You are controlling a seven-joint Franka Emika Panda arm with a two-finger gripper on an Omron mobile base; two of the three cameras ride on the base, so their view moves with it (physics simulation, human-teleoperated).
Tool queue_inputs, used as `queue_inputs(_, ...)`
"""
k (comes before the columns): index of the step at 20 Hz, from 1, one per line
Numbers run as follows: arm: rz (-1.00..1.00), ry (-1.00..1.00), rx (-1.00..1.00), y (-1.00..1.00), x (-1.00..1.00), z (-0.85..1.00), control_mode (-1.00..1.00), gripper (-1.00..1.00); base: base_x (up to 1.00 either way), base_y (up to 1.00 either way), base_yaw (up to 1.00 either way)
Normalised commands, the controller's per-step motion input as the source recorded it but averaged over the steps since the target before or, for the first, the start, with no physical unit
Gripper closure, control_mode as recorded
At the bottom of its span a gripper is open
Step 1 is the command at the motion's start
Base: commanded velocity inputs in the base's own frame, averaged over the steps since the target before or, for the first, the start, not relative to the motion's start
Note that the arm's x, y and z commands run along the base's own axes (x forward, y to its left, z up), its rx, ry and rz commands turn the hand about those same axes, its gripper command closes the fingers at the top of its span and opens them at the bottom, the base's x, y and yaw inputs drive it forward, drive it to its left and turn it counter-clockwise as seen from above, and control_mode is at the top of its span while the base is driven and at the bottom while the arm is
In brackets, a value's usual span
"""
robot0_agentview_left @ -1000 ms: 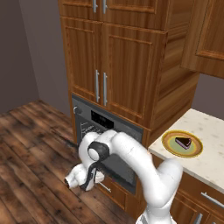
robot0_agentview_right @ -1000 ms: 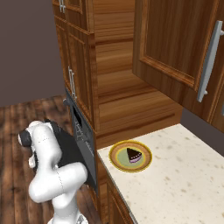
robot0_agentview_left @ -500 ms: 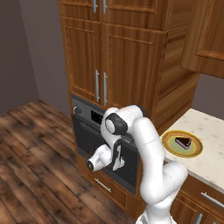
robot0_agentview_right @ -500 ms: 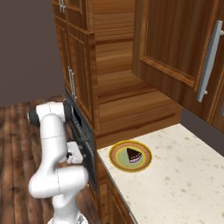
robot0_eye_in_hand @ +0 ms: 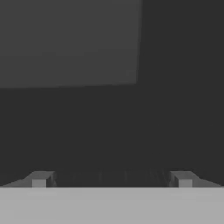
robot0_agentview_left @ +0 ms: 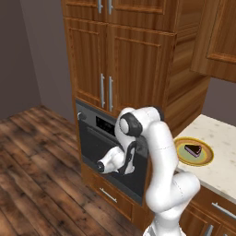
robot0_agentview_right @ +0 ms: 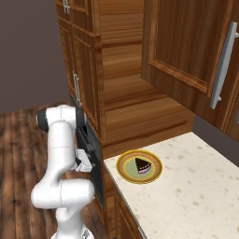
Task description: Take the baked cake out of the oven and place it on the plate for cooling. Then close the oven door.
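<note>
The baked cake [robot0_agentview_left: 193, 149], a small dark wedge, lies on the yellow-rimmed plate [robot0_agentview_left: 182, 156] on the counter right of the oven [robot0_agentview_left: 98, 121]. From the other side the cake [robot0_agentview_right: 143, 165] sits in the middle of the plate [robot0_agentview_right: 125, 166]. The oven door [robot0_agentview_left: 94, 146] stands upright against the oven front. My gripper [robot0_eye_in_hand: 111, 180] is open and empty, its fingertips [robot0_eye_in_hand: 40, 179] right at the dark door panel [robot0_eye_in_hand: 175, 87], beside the window. Seen from the side, the gripper [robot0_agentview_right: 89, 162] rests against the door's edge [robot0_agentview_right: 97, 179].
Tall wooden cabinet doors [robot0_agentview_left: 110, 69] rise above the oven, and a drawer [robot0_agentview_left: 108, 194] sits below it. A pale speckled counter [robot0_agentview_right: 186, 196] runs to the right under an upper cabinet [robot0_agentview_right: 196, 42]. Wood floor [robot0_agentview_left: 37, 166] lies open to the left.
The arm has risen from low at the left and swung right towards the oven. The hand has come in against the door. The cake and plate have not moved.
</note>
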Motion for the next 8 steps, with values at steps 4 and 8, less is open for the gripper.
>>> queue_inputs(4,0.0,0.0,-0.01,-0.27,0.21,0.0,-1.0,-1.0,0.0,0.0,0.0)
queue_inputs(8,0.0,0.01,-0.02,0.0,0.0,-0.13,-1.0,-1.0,0.0,0.0,0.0)
